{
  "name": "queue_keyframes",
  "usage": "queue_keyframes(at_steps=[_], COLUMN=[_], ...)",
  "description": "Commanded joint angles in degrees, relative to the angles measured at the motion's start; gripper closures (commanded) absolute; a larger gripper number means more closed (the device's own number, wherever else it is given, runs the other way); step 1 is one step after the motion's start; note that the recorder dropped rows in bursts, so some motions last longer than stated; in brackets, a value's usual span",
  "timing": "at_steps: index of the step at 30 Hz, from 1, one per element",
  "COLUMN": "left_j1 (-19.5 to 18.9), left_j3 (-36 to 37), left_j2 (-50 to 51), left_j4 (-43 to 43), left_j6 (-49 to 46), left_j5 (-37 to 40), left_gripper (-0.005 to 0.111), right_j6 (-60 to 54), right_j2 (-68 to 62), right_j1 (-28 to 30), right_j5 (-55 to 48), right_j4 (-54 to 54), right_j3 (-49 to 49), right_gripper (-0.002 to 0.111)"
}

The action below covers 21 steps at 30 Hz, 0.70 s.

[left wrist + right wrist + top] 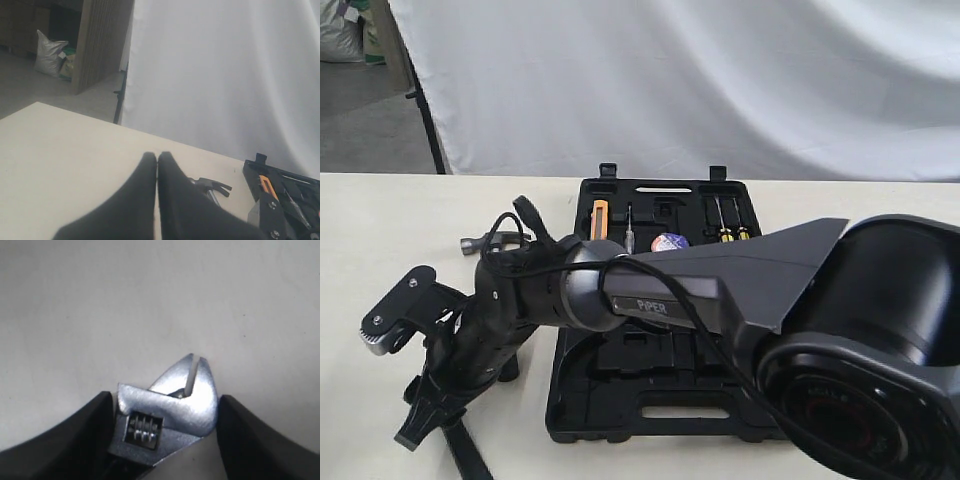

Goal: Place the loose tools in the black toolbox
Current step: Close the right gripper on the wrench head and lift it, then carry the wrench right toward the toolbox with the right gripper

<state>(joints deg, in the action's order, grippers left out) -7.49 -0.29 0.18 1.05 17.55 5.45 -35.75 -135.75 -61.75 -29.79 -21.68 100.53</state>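
**A:** Where is the wrench (172,412) right now?

**B:** Flat on the table (150,300), outside the black toolbox (560,405). Its silver head sits between the 2 fingers of the right gripper (166,396). The fingers stand just beside the head on either side, but I can't tell whether they are actually clamping it.

**A:** And the left gripper (156,156)?

**B:** Its fingers are pressed together with nothing in them. It is held level, well away from the claw hammer (212,186), which isn't in the case yet either.

**A:** So what worries you?

**B:** The hold is at the head, not the shaft. That steel looks smooth and it tapers, so a light squeeze could let it squirt out. If it does lift, the shaft's weight hangs off to 1 side and may swing the wrench round in the pads.

**A:** Anything else?

**B:** The right arm reaches across the open case, so a swinging shaft could knock the rim or the screwdrivers (725,220) on the way to a recess
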Motion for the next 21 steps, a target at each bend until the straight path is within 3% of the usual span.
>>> queue_keyframes(at_steps=[1,3,8,21], left_j1=[-1.5,-1.5,-1.5,-1.5], left_j3=[-0.2,-0.2,-0.2,-0.2], left_j2=[-0.2,-0.2,-0.2,-0.2], left_j4=[0.3,0.3,0.3,0.3], left_j6=[0.3,0.3,0.3,0.3], left_j5=[-0.4,-0.4,-0.4,-0.4], left_gripper=[0.106,0.106,0.106,0.106], right_j6=[-0.5,-0.3,-0.3,-6.1], right_j2=[-0.5,-0.5,0.7,9.4], right_j1=[0.3,0.2,-0.7,0.4], right_j5=[-1.9,-2.0,-5.5,-25.9], right_j4=[0.9,0.8,-0.4,-1.8], right_j3=[0.1,0.1,0.6,2.0], right_gripper=[0.096,0.108,0.109,0.109])
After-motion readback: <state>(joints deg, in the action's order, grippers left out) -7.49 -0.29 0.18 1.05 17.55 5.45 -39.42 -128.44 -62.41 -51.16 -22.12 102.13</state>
